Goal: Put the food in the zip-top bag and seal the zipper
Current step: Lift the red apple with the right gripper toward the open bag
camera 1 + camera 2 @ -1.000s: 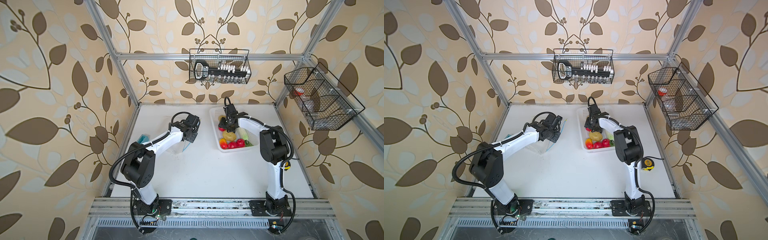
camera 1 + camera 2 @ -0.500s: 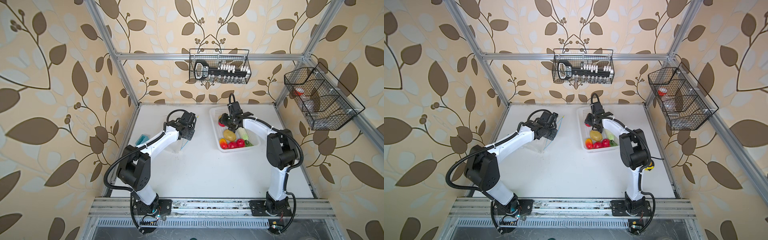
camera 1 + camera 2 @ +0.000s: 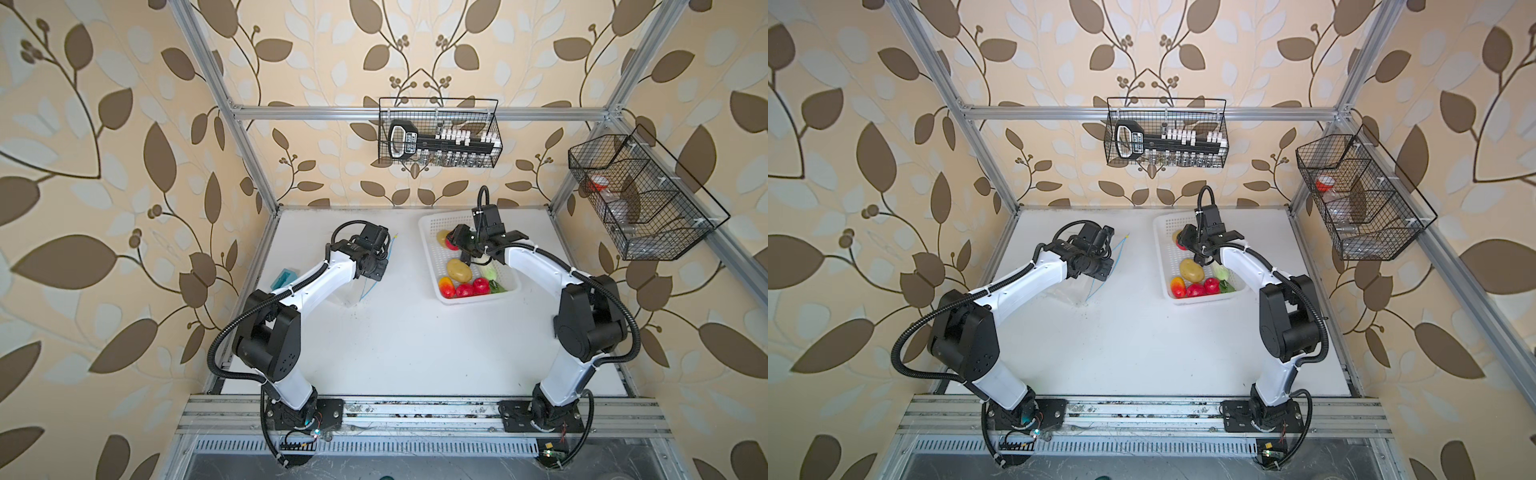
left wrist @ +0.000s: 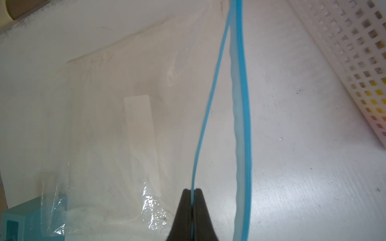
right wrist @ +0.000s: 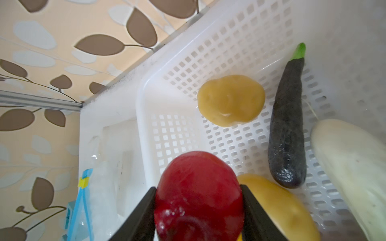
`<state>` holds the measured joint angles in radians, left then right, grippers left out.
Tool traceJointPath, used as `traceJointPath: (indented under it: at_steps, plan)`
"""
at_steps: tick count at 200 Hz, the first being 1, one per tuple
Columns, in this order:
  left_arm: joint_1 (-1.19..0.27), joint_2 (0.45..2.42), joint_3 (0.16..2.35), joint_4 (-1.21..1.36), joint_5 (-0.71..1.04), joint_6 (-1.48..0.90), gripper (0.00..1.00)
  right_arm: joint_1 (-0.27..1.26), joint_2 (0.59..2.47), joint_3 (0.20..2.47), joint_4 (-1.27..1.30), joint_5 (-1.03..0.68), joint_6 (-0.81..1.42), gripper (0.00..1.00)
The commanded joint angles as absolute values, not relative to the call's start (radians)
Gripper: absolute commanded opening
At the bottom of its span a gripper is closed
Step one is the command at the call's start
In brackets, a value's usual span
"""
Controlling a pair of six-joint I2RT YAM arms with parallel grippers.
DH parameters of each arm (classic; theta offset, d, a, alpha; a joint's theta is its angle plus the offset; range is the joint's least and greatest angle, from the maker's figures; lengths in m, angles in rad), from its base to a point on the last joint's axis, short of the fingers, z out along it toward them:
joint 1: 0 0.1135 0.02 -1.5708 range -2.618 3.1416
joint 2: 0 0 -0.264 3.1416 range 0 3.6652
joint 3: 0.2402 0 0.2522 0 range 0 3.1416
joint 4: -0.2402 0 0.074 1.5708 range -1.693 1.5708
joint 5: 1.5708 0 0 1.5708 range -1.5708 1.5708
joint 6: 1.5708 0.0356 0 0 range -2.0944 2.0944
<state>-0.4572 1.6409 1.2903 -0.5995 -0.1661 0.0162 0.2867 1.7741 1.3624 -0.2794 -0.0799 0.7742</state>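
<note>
Red tomato (image 5: 196, 167) sits clamped in the right claw (image 5: 198, 187), over the basket (image 5: 229, 37) holding potato (image 5: 230, 100) and eggplant (image 5: 287, 125); the left claw (image 4: 192, 193) is pinched tight on one blue zipper (image 4: 208, 94) lip, bag (image 4: 125, 83) lying alongside, mouth gaping

Left gripper (image 4: 191, 191) pinched tight; right gripper (image 5: 198, 187) jaws parted mid-width, gripping. Both reach forward.

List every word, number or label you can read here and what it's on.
Nothing reads clearly.
Label on the black tool in the wire basket: print too small to read.
Teal box: faint print, too blurred to read.
White panel on the zip-top bag: blank.
</note>
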Motion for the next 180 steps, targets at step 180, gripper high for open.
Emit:
traceJointPath:
  at_steps: [180]
  plan:
    - [-0.448, 1.621, 1.471, -0.733, -0.118, 0.041, 0.00, 0.358, 1.430, 1.071, 0.002, -0.236, 0.784, 0.33]
